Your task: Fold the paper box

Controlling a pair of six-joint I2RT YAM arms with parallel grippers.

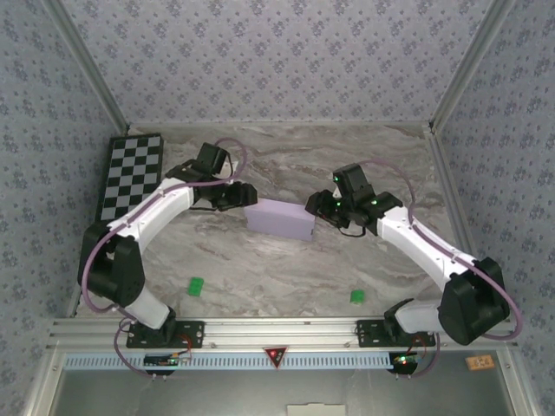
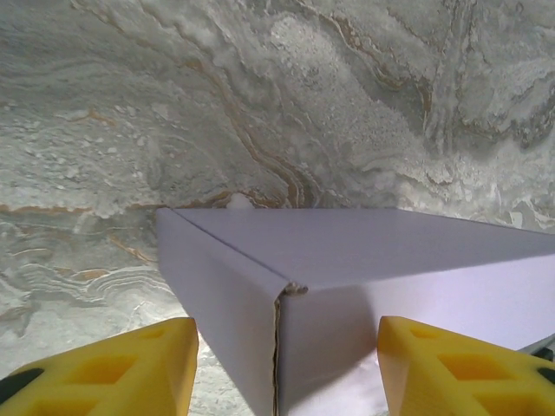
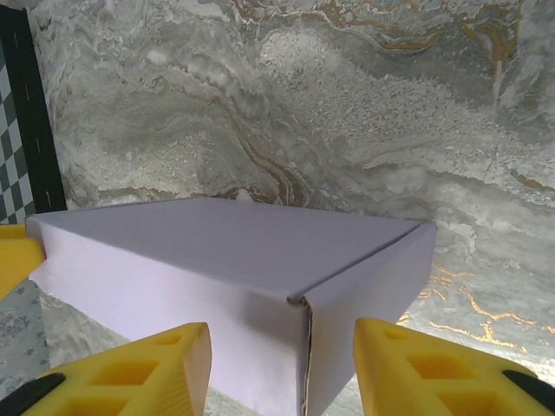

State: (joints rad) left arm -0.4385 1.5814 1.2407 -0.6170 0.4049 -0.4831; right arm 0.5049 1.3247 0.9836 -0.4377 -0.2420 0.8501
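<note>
The paper box (image 1: pixel 279 218) lies folded shut, flat and lavender

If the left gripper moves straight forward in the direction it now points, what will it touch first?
Most likely the paper box: its near corner stands right ahead, between the open yellow fingers of the left gripper. How near it is, the picture does not tell.

This is a robotics lab test cell rather than a lived-in room: two robot arms (image 1: pixel 147 217) are bolted to an aluminium rail (image 1: pixel 277 330) at the edge of a marble-patterned counter (image 1: pixel 286 269). Wallpapered panels (image 1: pixel 277 61) enclose it on three sides, and a black-and-white checkerboard (image 1: pixel 130 173) lies at the left.
</note>
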